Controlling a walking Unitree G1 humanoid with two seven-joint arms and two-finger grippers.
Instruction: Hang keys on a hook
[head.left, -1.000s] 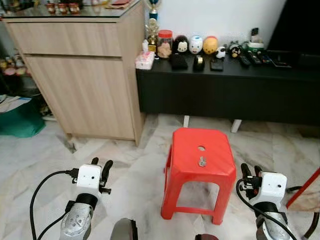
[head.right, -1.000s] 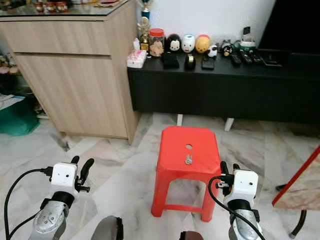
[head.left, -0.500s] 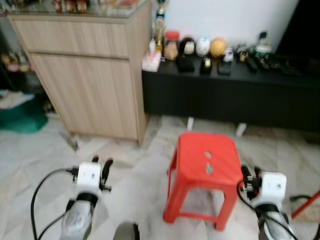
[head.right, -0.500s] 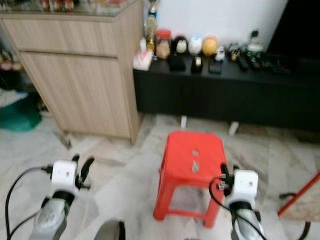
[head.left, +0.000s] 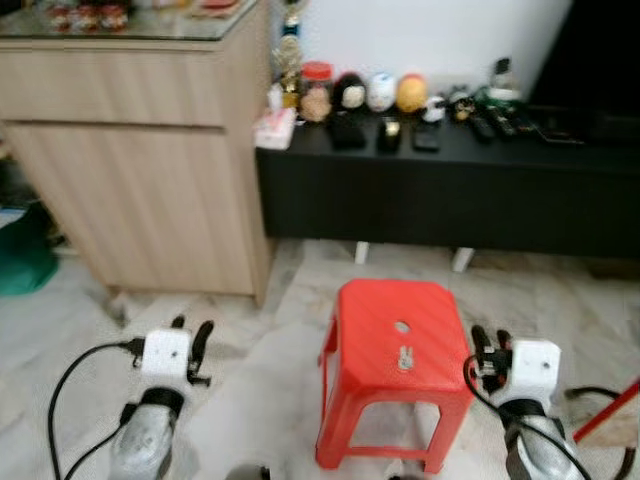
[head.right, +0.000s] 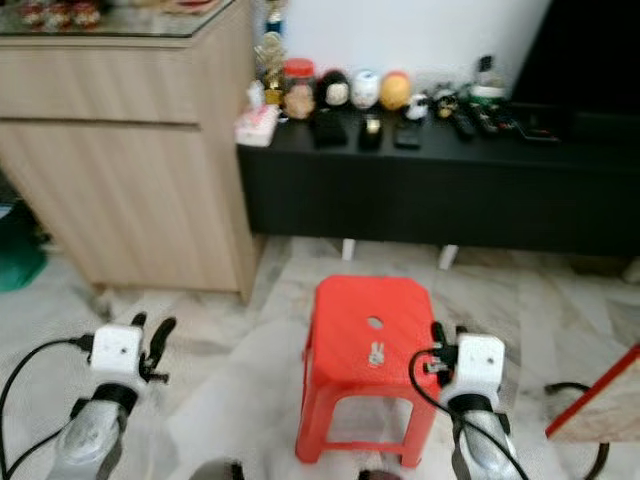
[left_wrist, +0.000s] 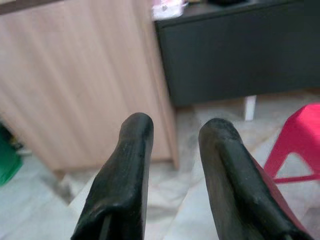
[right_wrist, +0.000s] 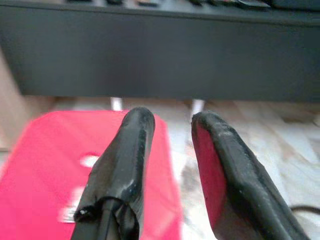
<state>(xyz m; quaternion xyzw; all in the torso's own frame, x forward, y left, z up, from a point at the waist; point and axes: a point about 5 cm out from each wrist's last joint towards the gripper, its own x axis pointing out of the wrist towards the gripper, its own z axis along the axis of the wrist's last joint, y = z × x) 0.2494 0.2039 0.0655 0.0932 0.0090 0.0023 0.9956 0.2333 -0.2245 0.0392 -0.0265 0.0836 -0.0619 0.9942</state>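
What looks like the keys (head.left: 405, 356) lies on the red stool (head.left: 371, 322), both the left tool (head.left: 191, 331) and right tool (head.left: 487, 340) spread, holding nothing.

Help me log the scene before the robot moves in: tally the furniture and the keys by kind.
Red stool: 1
Wooden cabinet: 1
Black low console: 1
Set of keys on the stool: 1
Total: 4
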